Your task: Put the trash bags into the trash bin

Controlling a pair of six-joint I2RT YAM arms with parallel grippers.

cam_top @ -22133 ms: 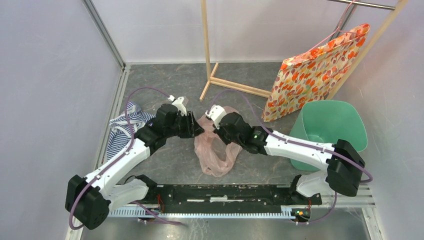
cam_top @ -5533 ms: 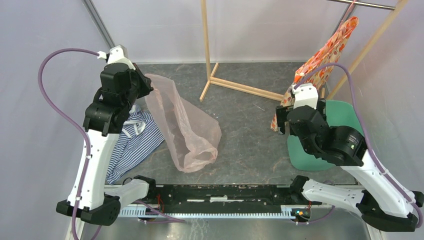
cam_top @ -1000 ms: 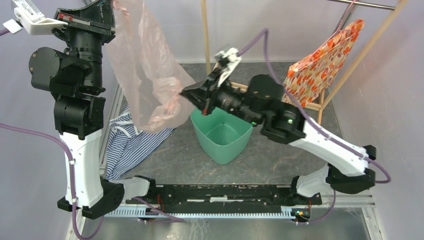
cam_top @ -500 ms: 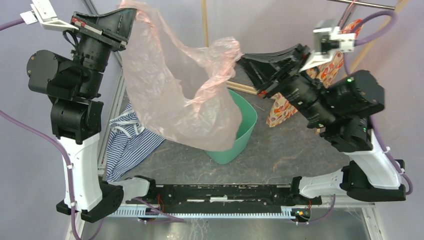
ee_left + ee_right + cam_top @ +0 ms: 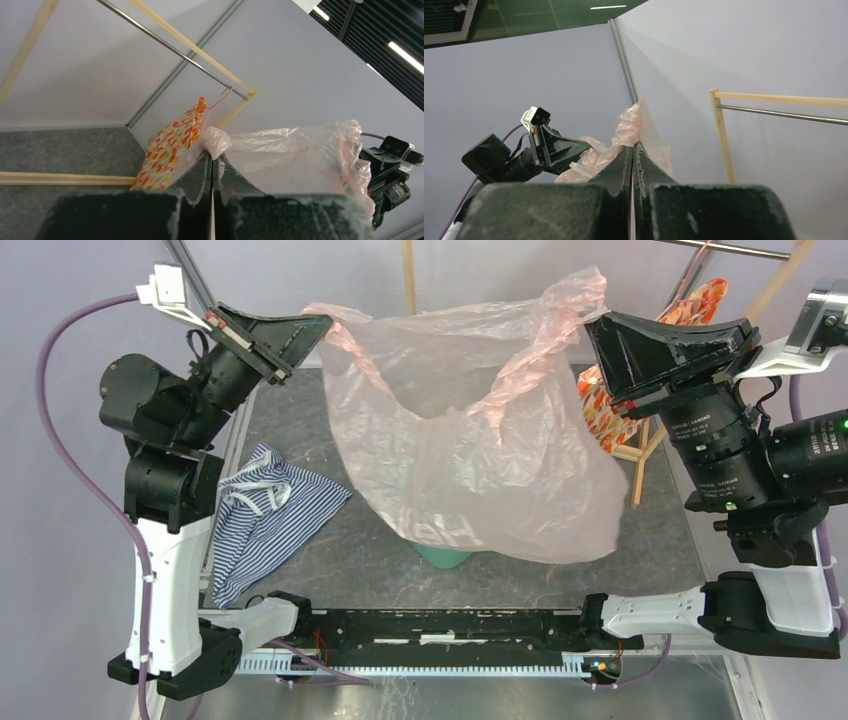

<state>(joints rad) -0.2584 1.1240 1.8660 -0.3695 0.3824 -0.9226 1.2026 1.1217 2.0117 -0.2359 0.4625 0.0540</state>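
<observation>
From overhead you see the pale-pink trash bag (image 5: 470, 430) stretched wide in the air straight above the trash bin (image 5: 445, 556). It drapes so low that only a sliver of mint green shows under its bottom edge. Your left gripper (image 5: 320, 328) is high and to the left of the bin, and your right gripper (image 5: 592, 325) is high and to its right. Each is clenched on one top corner of the bag. On the table (image 5: 360, 560), left of the bin, lies the striped cloth (image 5: 265, 510).

The wrist cameras confirm the grips, which the overhead view only suggests. In each one the two fingers are pressed together with a bunch of pink film pinched at their tips. The left wrist view also shows the floral cloth (image 5: 172, 145) hanging on a hanger behind the film; overhead, your right gripper partly hides it. The right wrist view shows the post of the wooden rack (image 5: 720, 135). Neither wrist view shows the bin.

Half a second ago the bag sagged from the left gripper, hanging left of the bin and over its left rim, and the bin's rim and inside were plain to see. The right gripper held its corner closer in. Since then you have drawn the right arm out to the right, the mouth has spread open between the grippers, and the bag now covers nearly the whole bin.
</observation>
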